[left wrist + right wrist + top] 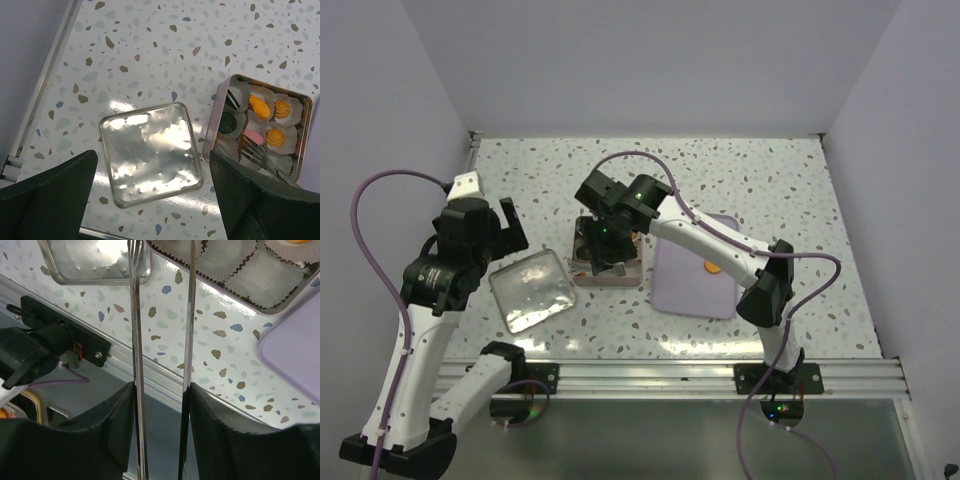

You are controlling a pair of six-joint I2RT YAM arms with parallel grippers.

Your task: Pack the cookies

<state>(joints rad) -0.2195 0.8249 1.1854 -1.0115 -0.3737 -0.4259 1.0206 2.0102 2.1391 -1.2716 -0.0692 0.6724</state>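
The cookies (259, 106) are round, so they have no long axis. Most lie flat with their piped tops facing up, set in rows inside an open square tin (212, 130). Three are orange swirls, one is pink, one is dark and one is dark with a white layer. Each sits in a frilled white paper cup (225, 260), and several cups nearest the right gripper (160, 387) are bare.

That gripper hangs directly over the tin, its fingers clamped on a pair of metal tongs (136, 340). The two tong arms run straight ahead from the fingers, slightly apart, towards the tin's near edge.

A lilac mat (295, 350) lies just right of the tongs, close to the tin, with one orange cookie (713, 267) on it.

The left gripper (152, 165) is spread wide and holds nothing. The shiny lid (150, 152) lies flat on the speckled table (150, 50) below it, and the tin is ahead to its right.
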